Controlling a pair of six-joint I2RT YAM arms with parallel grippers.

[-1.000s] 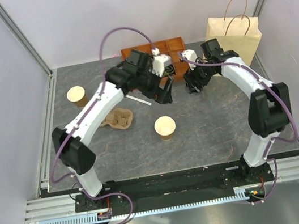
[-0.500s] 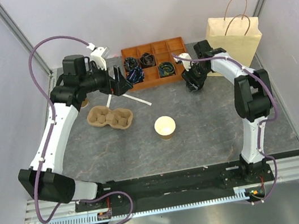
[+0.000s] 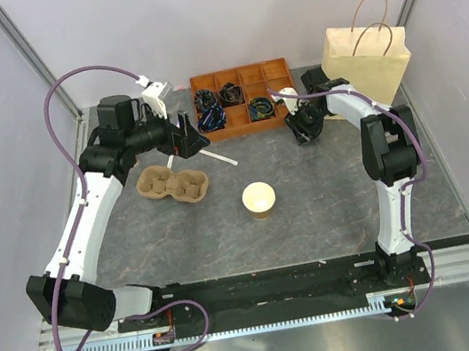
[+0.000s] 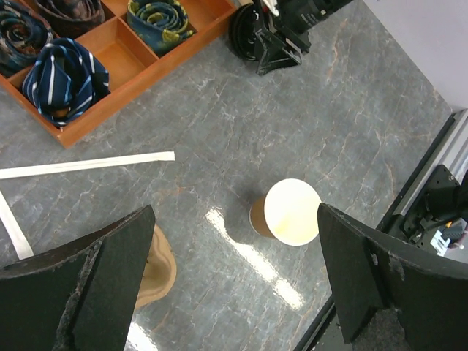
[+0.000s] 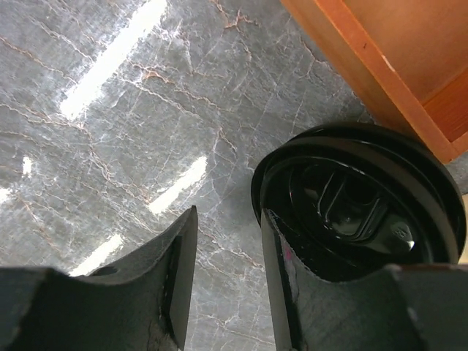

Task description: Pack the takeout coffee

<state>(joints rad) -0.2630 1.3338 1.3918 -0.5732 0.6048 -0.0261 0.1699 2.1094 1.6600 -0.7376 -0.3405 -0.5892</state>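
Coffee [image 5: 358, 197] lids: black, on bench [image 3: 328, 196] by tray [image 5: 351, 66] corner, just outside right jaws.
Right jaws: narrow gap, gripping nothing.
Left jaws: wide apart, empty.

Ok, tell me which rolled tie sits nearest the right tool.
The blue tie with yellow markings; the navy white-striped tie and the dark ones lie farther from the right tool.
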